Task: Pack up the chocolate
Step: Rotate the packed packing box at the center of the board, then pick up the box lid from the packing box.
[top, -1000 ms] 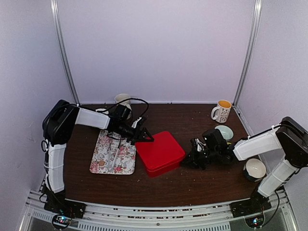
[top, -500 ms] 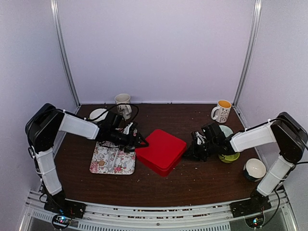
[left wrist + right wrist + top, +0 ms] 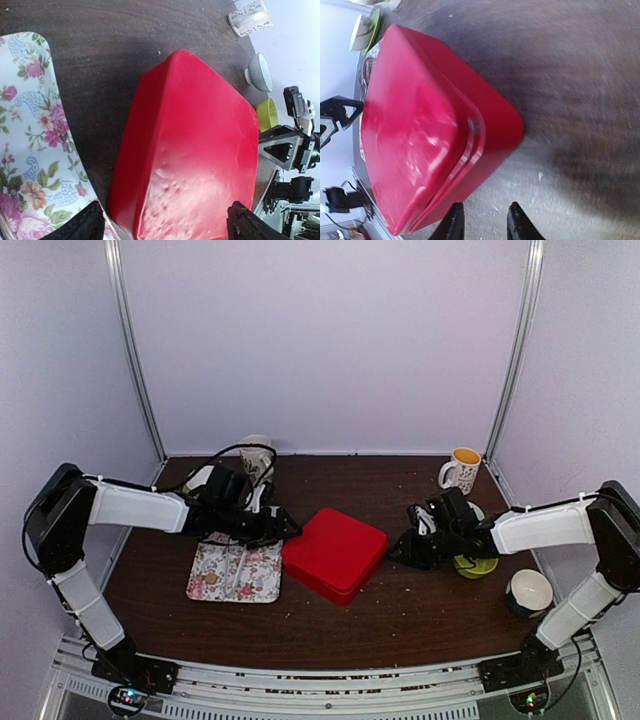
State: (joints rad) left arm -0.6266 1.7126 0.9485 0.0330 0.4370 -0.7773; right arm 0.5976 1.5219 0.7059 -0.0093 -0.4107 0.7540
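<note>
At table (image 3: 400, 612) centre: left gripper (image 3: 166, 227) jaws wide apart, empty, facing corner of red tin (image 3: 335, 553), over floral tray (image 3: 205, 562) edge. Right gripper (image 3: 484, 222) fingers slightly parted, empty, beside tin's opposite corner. Tin lidded; chocolate location cannot tell.

The box (image 3: 185, 150) before me is glossy red, metal by its sheen, and smooth but for small dimples on one face. The table (image 3: 115, 45) is dark wood, matt and grainy. The flowered tray (image 3: 30, 125) is smooth with a slight shine. My right claw (image 3: 485, 207) looks like matt black plastic.
</note>
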